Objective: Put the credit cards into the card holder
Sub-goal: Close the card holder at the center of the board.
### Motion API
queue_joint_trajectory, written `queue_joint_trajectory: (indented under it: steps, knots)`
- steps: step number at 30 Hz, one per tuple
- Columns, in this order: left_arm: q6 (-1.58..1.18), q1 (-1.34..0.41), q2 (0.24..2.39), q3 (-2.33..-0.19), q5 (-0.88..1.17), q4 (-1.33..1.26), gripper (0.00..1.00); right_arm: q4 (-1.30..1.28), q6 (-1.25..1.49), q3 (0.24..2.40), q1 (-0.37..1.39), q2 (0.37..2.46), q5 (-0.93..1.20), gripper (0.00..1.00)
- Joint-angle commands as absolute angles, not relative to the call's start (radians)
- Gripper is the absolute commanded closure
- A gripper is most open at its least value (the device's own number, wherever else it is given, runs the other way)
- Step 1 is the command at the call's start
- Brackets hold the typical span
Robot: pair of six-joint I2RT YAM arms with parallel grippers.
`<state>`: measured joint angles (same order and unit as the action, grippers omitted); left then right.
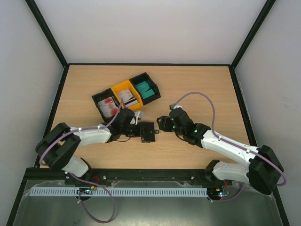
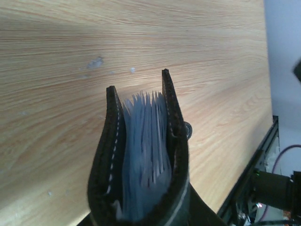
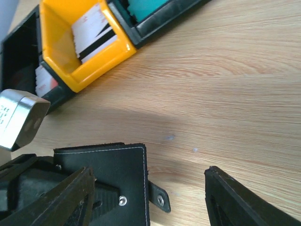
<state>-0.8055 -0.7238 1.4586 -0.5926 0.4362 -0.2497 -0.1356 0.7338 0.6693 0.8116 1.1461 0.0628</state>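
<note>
**Cards waiting in the bins, holder being presented**

No card is showing in the card holder (image 1: 148, 133). Its clear inner sleeves are looking empty from the left wrist, though their depths are hidden. The credit cards (image 1: 129, 97) are sitting in the three bins (image 1: 117, 88) at the far left of the desk (image 1: 197, 89), so loading is probably only beginning. The left arm is reaching rightward, low over the desk, with the left tool (image 1: 140, 132) clamping the holder. The right tool (image 1: 162, 122) is hovering just right of the holder, jaws wide apart and carrying nothing.
</note>
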Motion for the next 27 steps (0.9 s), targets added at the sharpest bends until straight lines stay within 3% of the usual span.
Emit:
queue_joint_trajectory:
  steps: [1,8,13,20,27]
  knots:
    - [-0.85,-0.727,1.538,-0.656,0.426,-0.364,0.92,-0.191,0.772,0.648,0.808,1.147,-0.022,0.37]
    - [-0.773,-0.72,1.556,-0.675,0.289,-0.179,0.57,-0.182,0.724,0.65,0.809,1.245,0.093,0.37]
    - [-0.734,-0.707,1.514,-0.649,0.201,-0.071,0.44,-0.15,0.694,0.652,0.809,1.314,0.147,0.38]
    - [-0.73,-0.697,1.468,-0.615,0.157,-0.032,0.4,-0.126,0.668,0.678,0.811,1.419,0.195,0.45]
    - [-0.733,-0.698,1.483,-0.604,0.141,-0.029,0.47,-0.133,0.64,0.743,0.81,1.481,0.194,0.49]
